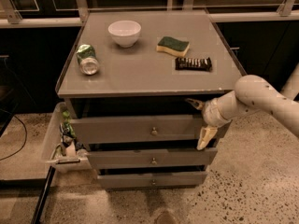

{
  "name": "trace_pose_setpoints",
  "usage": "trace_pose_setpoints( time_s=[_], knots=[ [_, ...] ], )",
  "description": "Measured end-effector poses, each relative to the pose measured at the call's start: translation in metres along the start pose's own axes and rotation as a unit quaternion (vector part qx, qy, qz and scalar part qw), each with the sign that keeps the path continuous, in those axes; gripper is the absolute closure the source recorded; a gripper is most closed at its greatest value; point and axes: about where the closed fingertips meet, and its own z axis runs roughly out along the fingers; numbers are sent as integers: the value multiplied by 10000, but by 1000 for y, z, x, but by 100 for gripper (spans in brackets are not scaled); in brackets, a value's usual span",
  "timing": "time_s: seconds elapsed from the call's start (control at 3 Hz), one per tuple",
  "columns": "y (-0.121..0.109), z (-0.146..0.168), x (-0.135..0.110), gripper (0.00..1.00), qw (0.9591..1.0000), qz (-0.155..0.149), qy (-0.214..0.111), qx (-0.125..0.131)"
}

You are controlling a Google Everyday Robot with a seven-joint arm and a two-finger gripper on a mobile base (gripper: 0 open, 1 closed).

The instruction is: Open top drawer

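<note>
Three grey drawer fronts stacked under the counter; top drawer sits uppermost, knob at centre. Gripper at its right end, fingers spread wide, gripping nothing.

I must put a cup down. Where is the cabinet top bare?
The front strip of the cabinet top, in front of the can and chocolate bar, is bare. The back, with bowl and sponge, is crowded. The gripper is at the top drawer, right end.
</note>
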Motion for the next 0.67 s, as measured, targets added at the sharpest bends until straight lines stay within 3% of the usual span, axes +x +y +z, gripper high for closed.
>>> trace_pose_setpoints(
  time_s=[0.67],
  knots=[
    [0,1,-1,40,10000,-6,-2,-9]
  ],
)
